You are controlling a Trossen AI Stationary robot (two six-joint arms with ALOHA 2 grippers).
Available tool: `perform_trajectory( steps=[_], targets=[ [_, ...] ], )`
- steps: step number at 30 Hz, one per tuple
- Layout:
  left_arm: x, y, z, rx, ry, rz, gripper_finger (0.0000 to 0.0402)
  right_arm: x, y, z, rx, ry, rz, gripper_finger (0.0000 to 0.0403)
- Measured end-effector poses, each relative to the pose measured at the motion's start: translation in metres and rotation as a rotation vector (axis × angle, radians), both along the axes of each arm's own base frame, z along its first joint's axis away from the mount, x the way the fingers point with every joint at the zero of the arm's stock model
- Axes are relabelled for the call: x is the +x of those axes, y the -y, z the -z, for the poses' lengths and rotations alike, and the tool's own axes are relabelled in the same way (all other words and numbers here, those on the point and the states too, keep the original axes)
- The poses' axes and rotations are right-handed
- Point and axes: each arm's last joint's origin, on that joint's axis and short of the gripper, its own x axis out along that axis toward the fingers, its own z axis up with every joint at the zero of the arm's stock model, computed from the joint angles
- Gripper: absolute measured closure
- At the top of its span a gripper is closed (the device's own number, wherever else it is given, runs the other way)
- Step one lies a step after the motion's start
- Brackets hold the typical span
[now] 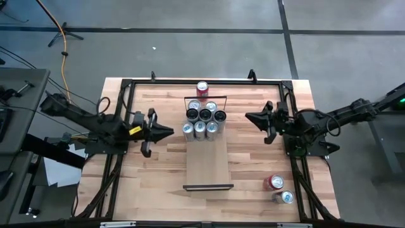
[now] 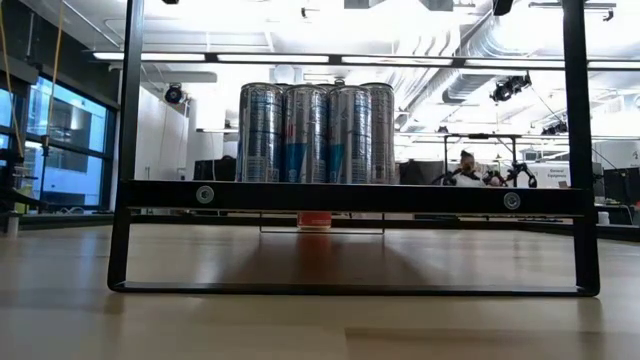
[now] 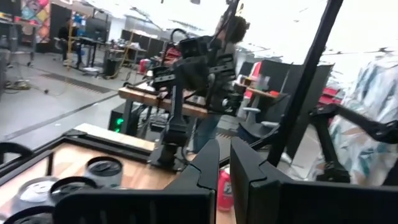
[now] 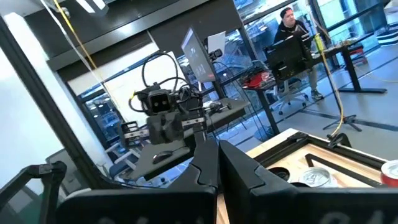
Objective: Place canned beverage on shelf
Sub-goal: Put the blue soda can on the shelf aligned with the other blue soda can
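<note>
From above, you had the left gripper (image 1: 166, 133) hovering over the table (image 1: 253, 171) just left of the shelf (image 1: 207, 166), fingers pressed together and holding nothing. The right gripper (image 1: 251, 116) hung to the shelf's right, likewise pinched shut and empty. Both pointed inward at the can cluster (image 1: 204, 120) standing on the shelf's far end, each a short way off from it. One red can (image 1: 202, 88) stood beyond the shelf near the table's far edge. Two loose cans (image 1: 279, 189), one red and one silver, sat near the front right corner, well apart from your right gripper.

At table level, you saw the near rail (image 2: 350, 197) across the frame and four tall silver cans upright behind it; neither gripper showed.

Your left wrist camera showed its fingers (image 3: 205, 168) closed together, can tops below and a red can past the tips.

Your right wrist camera showed its fingers (image 4: 208, 163) shut, with can tops beyond them.
</note>
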Motion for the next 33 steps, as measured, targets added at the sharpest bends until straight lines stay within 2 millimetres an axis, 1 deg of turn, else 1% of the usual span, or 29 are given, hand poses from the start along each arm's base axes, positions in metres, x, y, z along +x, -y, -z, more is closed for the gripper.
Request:
perform_trajectory(
  steps=[11, 33],
  targets=[
    [0.003, -0.0098, 0.0022, 0.007, -0.023, -0.063, 0.0402, 0.0003, -0.0015, -0.0001, -0.009, 0.003, -0.051, 0.0403],
    [0.003, -0.0099, 0.0023, -0.01, -0.022, -0.061, 0.0402, 0.0003, -0.0015, -0.0001, -0.036, -0.002, -0.046, 0.0402]
  ],
)
